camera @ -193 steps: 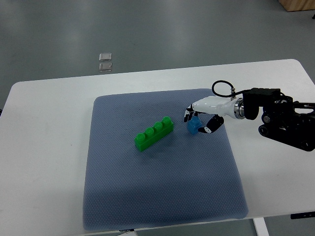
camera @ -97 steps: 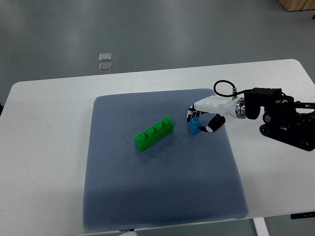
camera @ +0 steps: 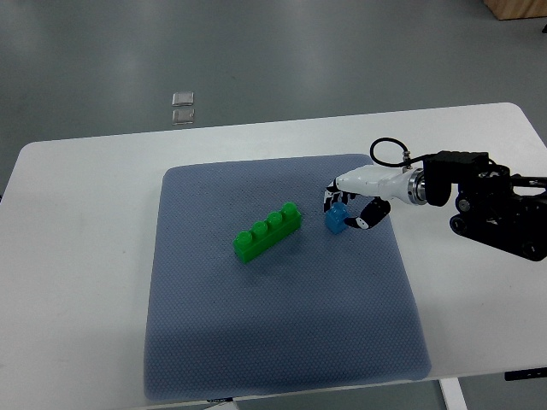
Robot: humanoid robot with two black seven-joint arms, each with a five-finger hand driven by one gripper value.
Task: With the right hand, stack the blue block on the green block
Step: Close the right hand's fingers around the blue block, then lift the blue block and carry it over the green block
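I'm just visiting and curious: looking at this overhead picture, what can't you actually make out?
- Top view: whether the small blue plastic block is lifted off the grey-blue mat; the steep angle hides it.
- How firmly the white right hand grips it; its fingers cover the block's far side.
- The right arm's upper part, cut by the right edge.
- Two small clear things on the floor, too small to identify.
- The left arm isn't visible.

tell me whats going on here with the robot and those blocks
The robot's right hand has reached in from the right and closed its fingers around a small blue block on the blue-grey mat. The block looks to be at mat level, just right of the long green block, which lies diagonally near the mat's middle with nothing stacked on it yet. The left arm is not in view.
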